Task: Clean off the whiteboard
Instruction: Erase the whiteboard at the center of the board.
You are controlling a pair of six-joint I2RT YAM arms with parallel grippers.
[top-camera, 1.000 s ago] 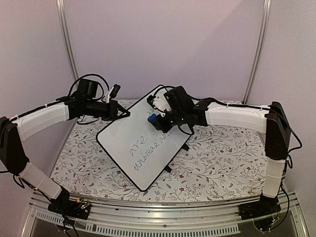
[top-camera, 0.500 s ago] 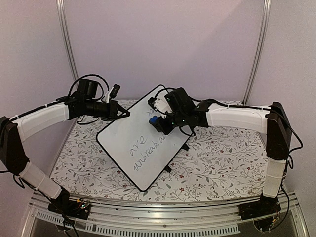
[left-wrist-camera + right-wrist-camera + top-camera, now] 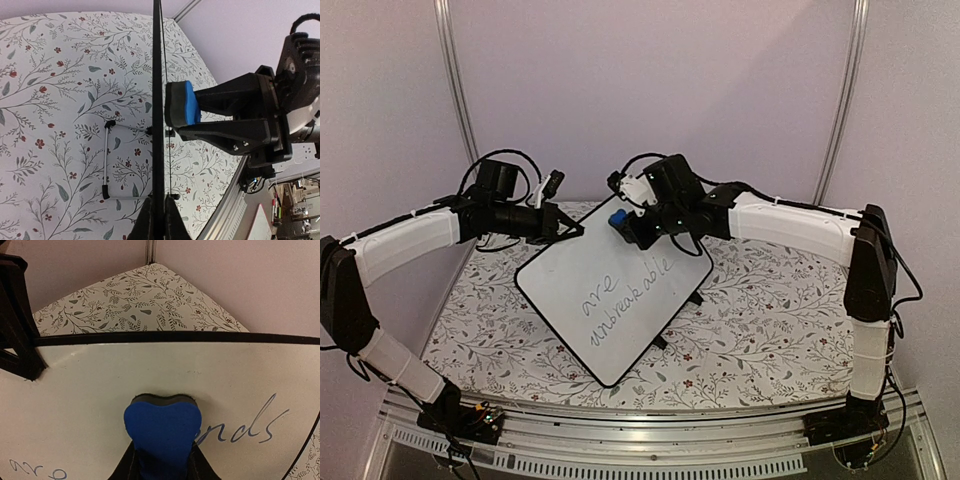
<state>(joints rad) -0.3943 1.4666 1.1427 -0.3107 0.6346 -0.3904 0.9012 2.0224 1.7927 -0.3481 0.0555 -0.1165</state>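
Flat white board (image 3: 610, 300) with thin black rim, left claw (image 3: 576, 230) pinching its edge, right claw (image 3: 624, 226) squeezing soft blue eraser (image 3: 617, 217), flowery tablecloth (image 3: 770, 320)

A tabletop (image 3: 770, 330) is seen covered by a white cloth (image 3: 55, 100) printed with grey-green leafy sprigs and small red flowers. It is enclosed at the back and sides by plain pale lilac walls (image 3: 650, 90), which are met at the rear corners by two slim metal posts (image 3: 456, 80). A ribbed aluminium rail (image 3: 650, 415) is fixed along the near edge. Everything is lit softly and evenly
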